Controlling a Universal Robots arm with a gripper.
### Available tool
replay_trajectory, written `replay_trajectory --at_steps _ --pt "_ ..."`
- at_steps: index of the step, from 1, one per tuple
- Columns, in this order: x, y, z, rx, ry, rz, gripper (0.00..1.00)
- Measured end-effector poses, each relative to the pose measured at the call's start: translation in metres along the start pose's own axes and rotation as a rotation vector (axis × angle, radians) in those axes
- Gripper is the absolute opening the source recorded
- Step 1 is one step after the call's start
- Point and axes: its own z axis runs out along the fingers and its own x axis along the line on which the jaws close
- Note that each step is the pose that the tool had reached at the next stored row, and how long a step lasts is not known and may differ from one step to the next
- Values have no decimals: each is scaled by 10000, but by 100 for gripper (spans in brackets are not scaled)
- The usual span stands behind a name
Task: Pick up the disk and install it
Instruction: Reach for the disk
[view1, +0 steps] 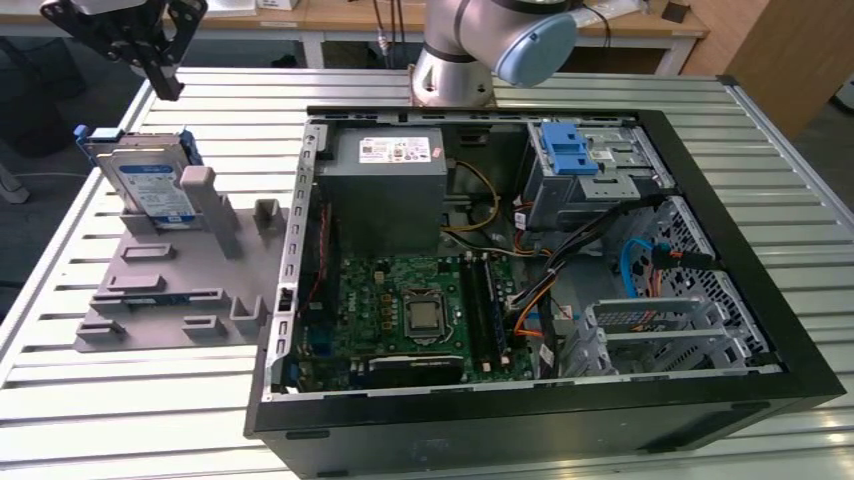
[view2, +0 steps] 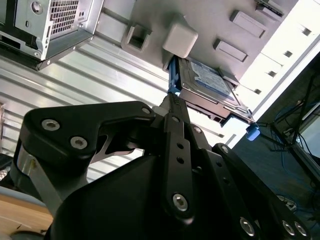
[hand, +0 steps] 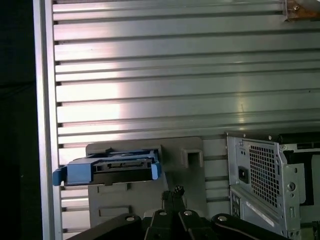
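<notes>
A slatted metal desk (view1: 160, 400) carries a large open computer case (view1: 747, 400) lying on its side, with its green circuit board and cables exposed. At the exterior view's left of the case lies a grey holder plate (view1: 147, 300) with raised blocks and slots. The disk (view1: 147, 185) stands on edge in that plate, leaning against a grey upright block, its blue-and-white label facing outward and its blue frame (view1: 83, 135) showing along the sides. The arm's black tool (view1: 163, 85) hangs above the disk, apart from it, fingers drawn together and holding nothing. In the first wrist view the disk (hand: 107, 170) sits just beyond the tool's tips (hand: 172, 192). The disk is probably rigid, dense for its size, smooth on its metal faces and sensitive to knocks. The exposed upper edges of the frame look like the safest place to grip.
</notes>
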Motion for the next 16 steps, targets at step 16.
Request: replay_trajectory --at_steps 16 --pt "273 44 4 0 -1 0 11"
